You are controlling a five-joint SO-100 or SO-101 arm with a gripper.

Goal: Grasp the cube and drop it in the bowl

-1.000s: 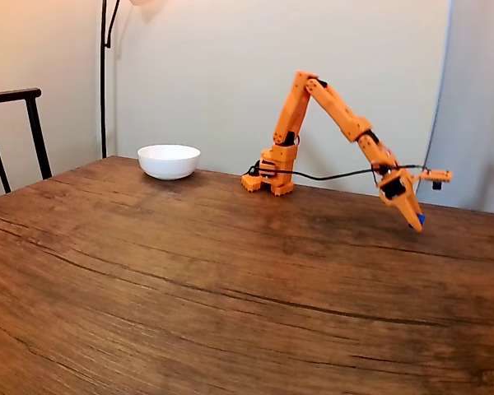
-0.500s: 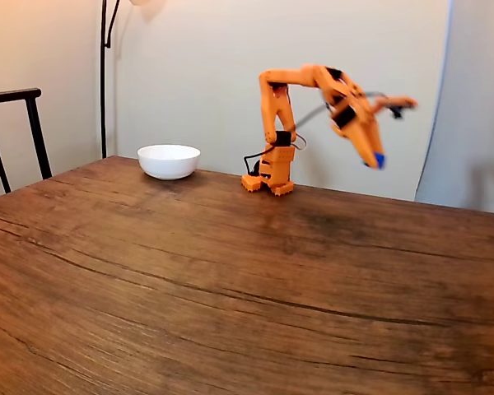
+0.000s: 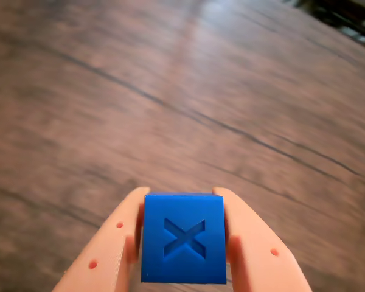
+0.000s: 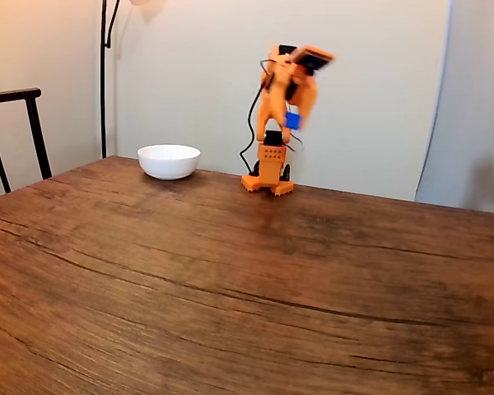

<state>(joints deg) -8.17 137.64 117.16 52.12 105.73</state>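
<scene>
Pincer (image 3: 182,243) clenched on the cube (image 3: 184,238), an orange finger (image 3: 112,249) pressed to each side, an X sunk in the blue face, all of it up off the wooden worktop (image 3: 170,91). From the fixed view, going left to right: the bowl (image 4: 169,160) sits far left on the worktop, then the arm (image 4: 276,123) reared up over its base, cube (image 4: 292,121) held high in the air.
</scene>
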